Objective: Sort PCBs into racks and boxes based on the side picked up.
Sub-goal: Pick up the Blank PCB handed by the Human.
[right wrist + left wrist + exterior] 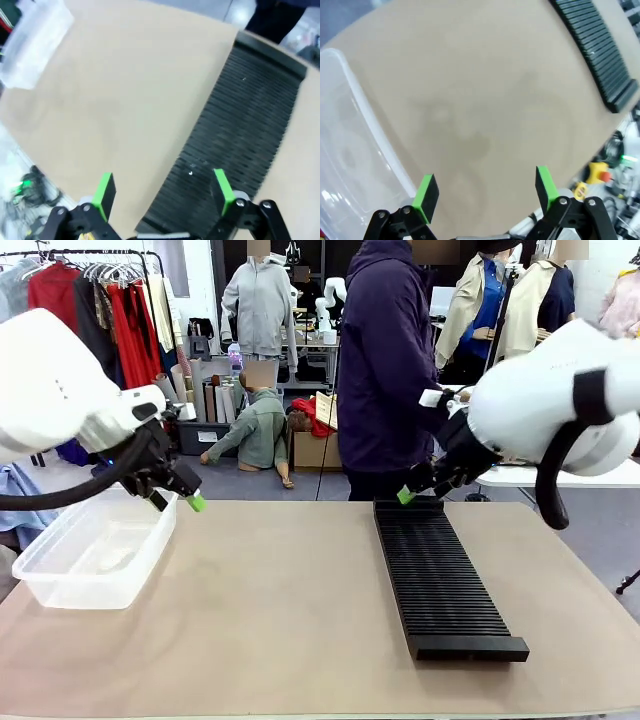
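- The rack (445,580) is lying at centre right of the front view, running from the far table edge towards the near one, and its slots are carrying no boards.
- The box (75,592) is sitting at lower left of the front view on the table (280,630), well apart from the rack, and nothing green is showing inside it.
- Judging from this, sorting is sitting at its start: no PCBs are yet being placed in either container, and both arms seem to be standing by for a pickup.
- The next move is probably calling for a board to be offered or found, then gripped by one edge, with the side picked up deciding between rack and box.
- The left gripper (486,192) is hovering spread wide beside the box's near corner, gripping nothing and touching nothing.
- The right gripper (164,192) is hanging above the rack's near half, fingers fully apart and empty, clear of the slots.
- A person (385,370) is standing at the far side, just behind the rack.
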{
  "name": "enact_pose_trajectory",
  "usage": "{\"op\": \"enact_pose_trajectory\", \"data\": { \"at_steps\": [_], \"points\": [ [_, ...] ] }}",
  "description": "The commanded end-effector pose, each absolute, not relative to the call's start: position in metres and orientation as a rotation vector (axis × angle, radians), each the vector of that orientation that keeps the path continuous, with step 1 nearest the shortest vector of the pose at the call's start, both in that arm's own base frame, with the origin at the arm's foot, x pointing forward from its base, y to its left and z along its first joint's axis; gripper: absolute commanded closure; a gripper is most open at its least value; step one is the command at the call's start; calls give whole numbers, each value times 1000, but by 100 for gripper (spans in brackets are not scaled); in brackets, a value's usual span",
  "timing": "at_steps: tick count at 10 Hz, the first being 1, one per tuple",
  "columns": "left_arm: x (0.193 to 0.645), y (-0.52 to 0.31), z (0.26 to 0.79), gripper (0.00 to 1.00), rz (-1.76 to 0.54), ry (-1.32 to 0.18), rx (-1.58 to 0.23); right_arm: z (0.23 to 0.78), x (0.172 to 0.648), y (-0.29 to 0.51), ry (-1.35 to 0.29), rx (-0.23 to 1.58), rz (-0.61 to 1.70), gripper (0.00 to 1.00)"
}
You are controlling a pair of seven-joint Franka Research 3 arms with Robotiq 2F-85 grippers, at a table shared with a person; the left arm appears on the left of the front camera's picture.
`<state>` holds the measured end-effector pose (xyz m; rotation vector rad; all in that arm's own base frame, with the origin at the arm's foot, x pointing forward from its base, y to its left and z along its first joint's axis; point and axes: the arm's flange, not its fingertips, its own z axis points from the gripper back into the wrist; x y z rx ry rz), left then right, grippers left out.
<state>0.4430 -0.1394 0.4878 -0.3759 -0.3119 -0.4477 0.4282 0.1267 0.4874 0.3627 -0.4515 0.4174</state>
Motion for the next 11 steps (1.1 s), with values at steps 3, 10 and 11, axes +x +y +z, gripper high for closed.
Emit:
{"op": "enact_pose_trajectory", "data": {
  "at_steps": [3, 10, 11],
  "points": [
    [444, -90, 512, 0, -429, -343, -657, 498, 437, 71, -368, 716, 335, 0],
    [420, 24, 527, 0, -361, -538, -978, 501, 400, -44, -479, 1067, 170, 0],
    [423, 33, 522, 0, -354, -537, -1012, 499, 395, -51, -489, 1119, 167, 0]
  ]
}}
